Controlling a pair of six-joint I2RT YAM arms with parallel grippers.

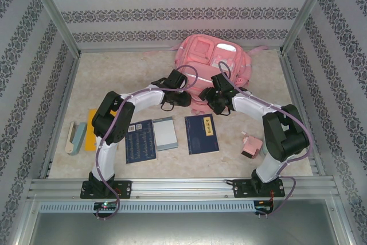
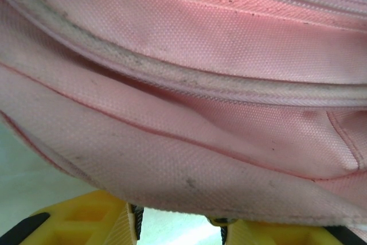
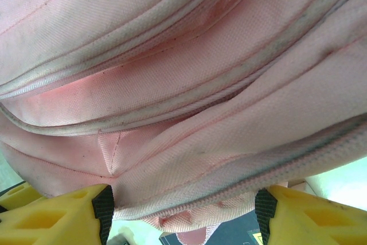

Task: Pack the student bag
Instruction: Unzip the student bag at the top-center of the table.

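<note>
The student bag (image 1: 215,55), a big pink backpack, lies at the back middle of the table with its top edge toward me. My left gripper (image 1: 184,97) is at its near left edge. In the left wrist view the left gripper (image 2: 179,228) stands open, bare table showing in the gap, and the bag's pink fabric (image 2: 189,159) drapes just over the fingertips. My right gripper (image 1: 213,100) is at the bag's near edge. In the right wrist view it (image 3: 182,210) stands open wide, with a fold of the bag carrying a zip (image 3: 229,190) lying between the black pads.
On the table in front of the bag lie a dark blue book (image 1: 140,140), a pale grey notebook (image 1: 164,133) and another dark blue book (image 1: 201,133). A small pink object (image 1: 250,146) sits by the right arm. An orange flat item (image 1: 92,129) and a pale case (image 1: 74,137) lie far left.
</note>
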